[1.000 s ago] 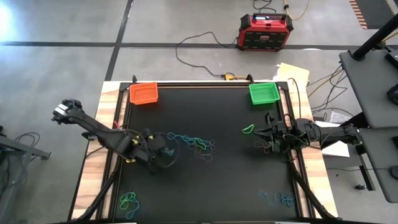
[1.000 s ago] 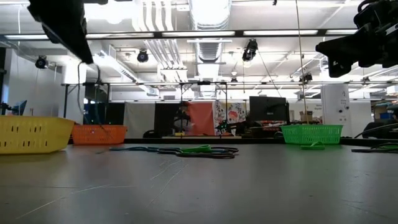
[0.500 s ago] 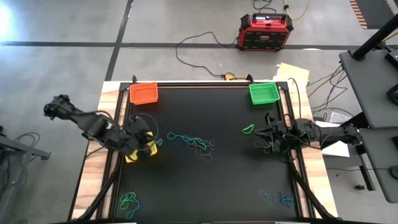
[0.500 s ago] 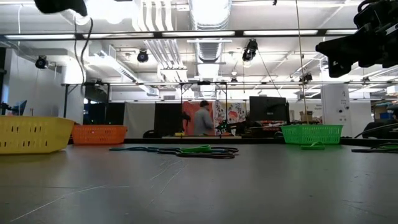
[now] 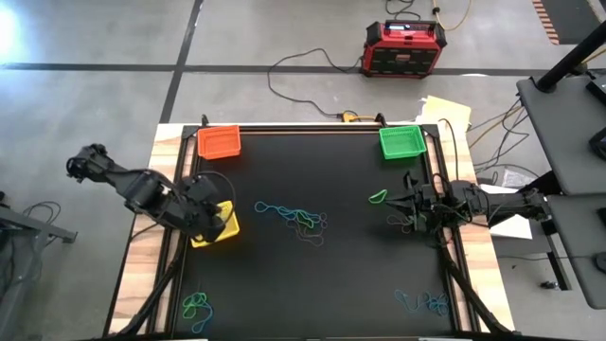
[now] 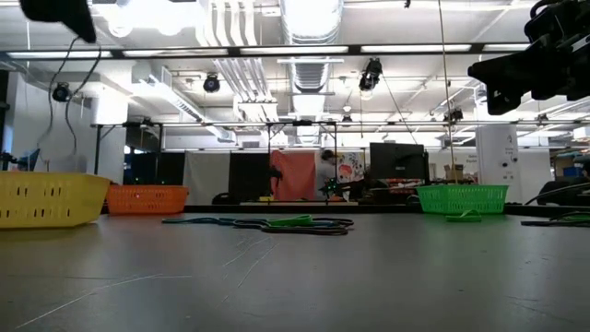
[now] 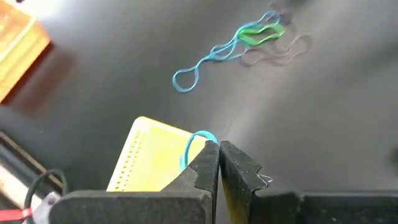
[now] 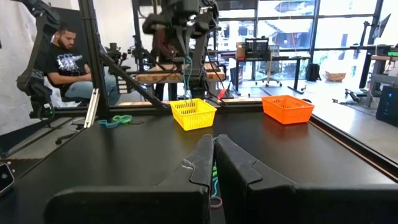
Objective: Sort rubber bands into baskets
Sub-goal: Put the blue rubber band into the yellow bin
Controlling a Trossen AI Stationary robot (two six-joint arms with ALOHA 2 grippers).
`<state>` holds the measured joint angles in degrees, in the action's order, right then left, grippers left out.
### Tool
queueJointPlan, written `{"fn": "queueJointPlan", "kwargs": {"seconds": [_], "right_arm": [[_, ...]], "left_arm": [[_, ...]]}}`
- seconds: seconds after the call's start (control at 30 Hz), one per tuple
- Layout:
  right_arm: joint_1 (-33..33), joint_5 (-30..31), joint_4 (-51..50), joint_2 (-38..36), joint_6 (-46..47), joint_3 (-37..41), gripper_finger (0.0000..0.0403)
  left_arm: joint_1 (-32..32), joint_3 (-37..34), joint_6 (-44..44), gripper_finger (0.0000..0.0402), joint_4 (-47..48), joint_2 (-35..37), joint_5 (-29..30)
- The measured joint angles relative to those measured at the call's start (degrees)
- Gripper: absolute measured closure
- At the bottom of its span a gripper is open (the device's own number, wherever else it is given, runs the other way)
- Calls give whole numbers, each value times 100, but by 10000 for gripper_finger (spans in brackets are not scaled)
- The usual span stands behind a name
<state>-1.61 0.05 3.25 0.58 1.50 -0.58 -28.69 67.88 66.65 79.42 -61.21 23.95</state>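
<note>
My left gripper (image 5: 218,214) hangs over the yellow basket (image 5: 216,230) at the table's left and is shut on a blue rubber band (image 7: 198,142). The right wrist view shows this band (image 8: 186,73) dangling above the yellow basket (image 8: 193,114). My right gripper (image 5: 405,203) waits shut near the table's right edge, next to a few loose bands (image 5: 401,224) and a green band (image 5: 378,197). The orange basket (image 5: 219,142) stands at the far left and the green basket (image 5: 401,142) at the far right. More bands (image 5: 294,217) lie mid-table. My left gripper pinches the blue band between its two fingertips (image 7: 208,159), by one side of the loop (image 7: 203,137). The fingers point down from above. The band is lifted clear and hangs slack below them over the yellow basket.
Band clusters lie at the near left (image 5: 197,305) and near right (image 5: 422,303). A red-and-black box (image 5: 404,47) and cables lie on the floor beyond the table. A person (image 8: 62,59) sits beyond the table's left side. Open black mat lies between the baskets.
My left gripper has gone from the band pile mid-table toward the table's left edge, carrying the blue band, and now hangs over the yellow basket, which its arm had covered. In the low view the arm has drawn off toward the upper left.
</note>
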Motion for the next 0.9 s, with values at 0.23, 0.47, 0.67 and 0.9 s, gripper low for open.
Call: {"fn": "queueJointPlan", "kwargs": {"seconds": [0.23, 0.47, 0.67, 0.9], "right_arm": [[0, 0, 0, 0, 0, 0, 394], [1, 0, 0, -1, 0, 0, 394], [2, -1, 0, -2, 0, 1, 394], [0, 0, 0, -1, 0, 0, 394]], "left_arm": [[0, -854, 332, 402, -5, 0, -381], [0, -1523, 639, 402, -114, 0, -417], [0, -2175, 792, 402, -852, -8, -796], [0, -2795, 963, 402, -1543, -22, -816]]}}
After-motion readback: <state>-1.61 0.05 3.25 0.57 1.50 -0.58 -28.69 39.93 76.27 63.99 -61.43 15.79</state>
